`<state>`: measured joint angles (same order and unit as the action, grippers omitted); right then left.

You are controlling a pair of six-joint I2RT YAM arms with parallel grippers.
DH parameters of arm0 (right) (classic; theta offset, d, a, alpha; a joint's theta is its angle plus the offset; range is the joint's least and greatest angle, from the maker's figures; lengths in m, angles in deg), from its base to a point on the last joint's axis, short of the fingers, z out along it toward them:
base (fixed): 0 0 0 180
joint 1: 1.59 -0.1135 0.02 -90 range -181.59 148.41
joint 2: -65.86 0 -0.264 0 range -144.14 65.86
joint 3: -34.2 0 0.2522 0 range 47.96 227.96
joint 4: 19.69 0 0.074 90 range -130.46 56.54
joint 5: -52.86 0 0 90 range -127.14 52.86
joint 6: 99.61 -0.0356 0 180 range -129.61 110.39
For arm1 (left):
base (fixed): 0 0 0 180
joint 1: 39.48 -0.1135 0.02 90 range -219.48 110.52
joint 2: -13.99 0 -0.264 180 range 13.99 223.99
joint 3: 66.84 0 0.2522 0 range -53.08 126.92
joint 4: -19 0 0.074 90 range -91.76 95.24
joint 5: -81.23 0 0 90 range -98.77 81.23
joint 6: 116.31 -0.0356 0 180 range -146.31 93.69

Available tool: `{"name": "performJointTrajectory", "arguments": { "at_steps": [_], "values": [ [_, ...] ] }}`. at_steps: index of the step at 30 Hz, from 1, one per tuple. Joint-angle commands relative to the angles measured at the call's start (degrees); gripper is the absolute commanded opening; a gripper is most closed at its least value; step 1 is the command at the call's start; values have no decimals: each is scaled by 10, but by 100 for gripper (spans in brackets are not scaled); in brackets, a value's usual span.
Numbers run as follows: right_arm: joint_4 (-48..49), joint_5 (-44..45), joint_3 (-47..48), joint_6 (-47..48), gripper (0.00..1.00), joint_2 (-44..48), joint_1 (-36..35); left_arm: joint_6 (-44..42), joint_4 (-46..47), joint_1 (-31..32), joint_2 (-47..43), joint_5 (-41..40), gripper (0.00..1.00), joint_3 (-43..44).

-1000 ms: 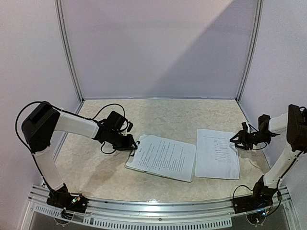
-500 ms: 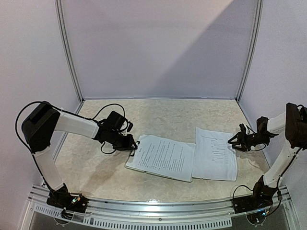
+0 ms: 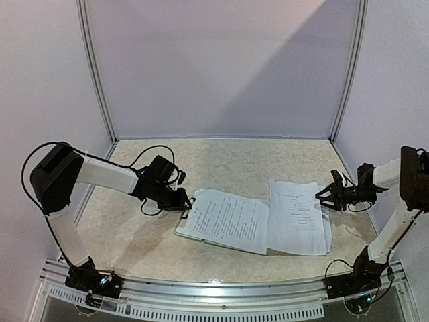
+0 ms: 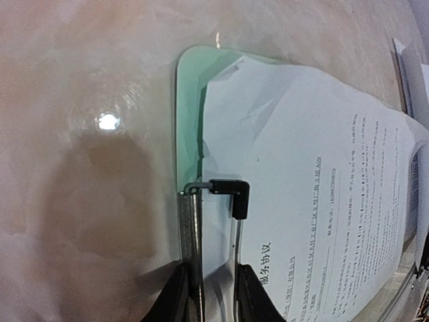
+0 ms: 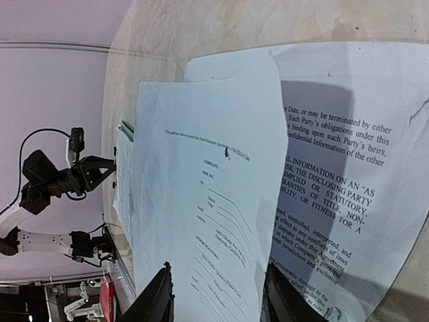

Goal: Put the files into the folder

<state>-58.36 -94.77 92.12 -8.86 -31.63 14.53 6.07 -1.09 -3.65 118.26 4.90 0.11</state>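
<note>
The folder (image 3: 182, 229) is a mint-green clipboard left of centre, with one printed sheet (image 3: 231, 220) lying on it. My left gripper (image 3: 186, 203) is shut on the folder's metal clip (image 4: 234, 194) at its left short edge. In the left wrist view (image 4: 208, 295) the green corner (image 4: 188, 100) and that sheet (image 4: 322, 174) show. Two more files (image 3: 298, 216) lie overlapped to the right, their left edge at the folder's right edge. My right gripper (image 3: 322, 198) is at their right side, jaws apart. The top sheet (image 5: 208, 201) rises across the gap (image 5: 214, 302) over the lower sheet (image 5: 348, 181).
Pale walls with metal posts close the table at the back (image 3: 221, 137) and at both sides. A metal rail (image 3: 221, 292) runs along the near edge between the arm bases. The left arm (image 5: 60, 181) shows far off in the right wrist view.
My right gripper has moved left and the two loose sheets have slid left with it, up to the folder's right edge. The left gripper and the folder have not moved.
</note>
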Motion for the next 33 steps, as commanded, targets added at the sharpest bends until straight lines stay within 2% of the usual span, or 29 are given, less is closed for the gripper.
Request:
{"name": "performJointTrajectory", "arguments": {
  "at_steps": [1, 9, 13, 17, 20, 26, 30, 33],
  "values": [
    [8, 36, -9, 5, 45, 2, -4, 1, -57, 13, 25, 17, 0, -18],
    [-11, 109, 2, 7, 45, -48, -4, 1, -61, 13, 25, 16, 0, -17],
    [-22, 103, 9, 12, 45, -66, -8, 1, -61, 13, 25, 16, 0, -17],
    [-43, 42, 17, 36, 44, -72, -21, 1, -62, 13, 26, 16, 0, -16],
    [-55, -46, 14, 67, 44, -63, -25, 0, -63, 12, 25, 16, 0, -15],
    [-65, -103, -1, 116, 43, -33, -28, -2, -66, 12, 26, 16, 0, -13],
    [-59, -66, -5, 115, 43, -38, -29, -3, -67, 12, 28, 15, 0, -11],
    [-32, 19, -14, 75, 42, -41, -35, -3, -67, 12, 29, 16, 0, -8]
  ]
}}
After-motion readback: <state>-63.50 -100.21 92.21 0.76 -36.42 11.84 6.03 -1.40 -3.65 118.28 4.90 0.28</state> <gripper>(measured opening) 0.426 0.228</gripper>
